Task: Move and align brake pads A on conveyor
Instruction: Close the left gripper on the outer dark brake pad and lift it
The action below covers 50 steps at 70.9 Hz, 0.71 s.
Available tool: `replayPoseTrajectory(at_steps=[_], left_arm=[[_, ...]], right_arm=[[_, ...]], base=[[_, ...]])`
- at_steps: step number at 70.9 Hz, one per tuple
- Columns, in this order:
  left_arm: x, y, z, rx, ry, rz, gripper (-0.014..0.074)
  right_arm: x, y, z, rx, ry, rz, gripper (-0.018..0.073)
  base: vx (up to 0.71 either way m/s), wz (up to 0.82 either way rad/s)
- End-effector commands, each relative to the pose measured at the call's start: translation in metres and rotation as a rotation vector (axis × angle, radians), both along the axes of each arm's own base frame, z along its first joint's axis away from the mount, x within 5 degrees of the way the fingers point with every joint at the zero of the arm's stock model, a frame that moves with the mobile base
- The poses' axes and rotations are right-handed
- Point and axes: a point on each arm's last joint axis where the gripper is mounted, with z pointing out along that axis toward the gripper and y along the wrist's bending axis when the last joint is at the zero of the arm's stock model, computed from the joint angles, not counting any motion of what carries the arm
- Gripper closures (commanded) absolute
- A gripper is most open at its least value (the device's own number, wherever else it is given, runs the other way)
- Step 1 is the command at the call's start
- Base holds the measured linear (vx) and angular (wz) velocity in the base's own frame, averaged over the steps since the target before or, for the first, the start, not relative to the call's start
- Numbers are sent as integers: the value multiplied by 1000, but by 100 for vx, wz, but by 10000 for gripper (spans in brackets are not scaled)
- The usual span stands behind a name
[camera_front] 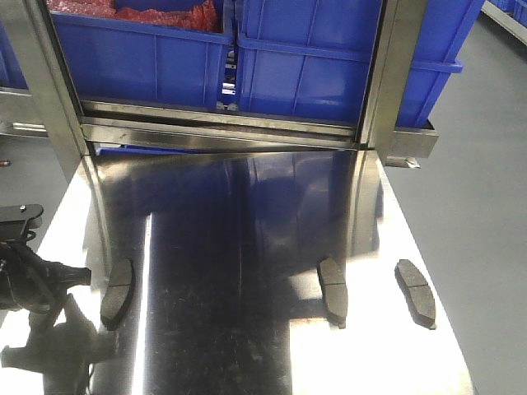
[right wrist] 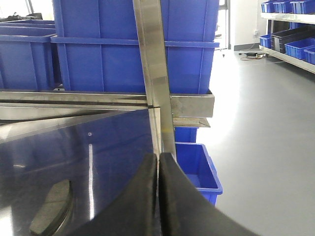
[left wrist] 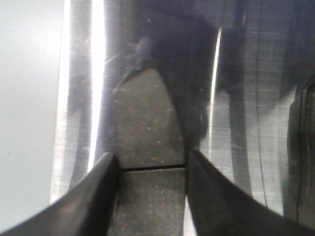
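- The left pincer (left wrist: 150, 160) is just short of the left brake pad (left wrist: 147, 128). There is a gap between its black fingers and the pad, which rests on the shiny steel table (camera_front: 247, 230).
- In the front view this pad sits at lower left, just right of the left arm (camera_front: 37, 280).
- The middle brake pad (camera_front: 333, 290) and right brake pad (camera_front: 415, 293) lie at lower right, near each other and well apart from the left one.
- The right pincer (right wrist: 158, 164) is clenched on nothing, its fingertips pressed together.
- In the right wrist view a brake pad (right wrist: 51, 209) lies at lower left, apart from that pincer. Which of the two it is cannot be told.
- Blue bins (camera_front: 329, 66) fill the top of the front view.
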Motion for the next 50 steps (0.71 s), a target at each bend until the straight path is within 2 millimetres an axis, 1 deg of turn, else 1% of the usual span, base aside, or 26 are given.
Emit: replayPoseTrajectory(at_steps=[1, 14, 21, 50], left_arm=[[7, -2, 16, -8, -87, 3, 408], [7, -2, 16, -8, -87, 2, 476], [7, -2, 18, -8, -95, 3, 482], [-7, -2, 54, -8, -173, 4, 482]], right_arm=[[0, 0, 1, -7, -70, -4, 568], [0, 0, 1, -7, -70, -4, 568], [0, 0, 1, -7, -70, -4, 568], [0, 0, 1, -7, -70, -4, 568]], base=[[0, 0], [0, 0], [0, 0], [0, 0]])
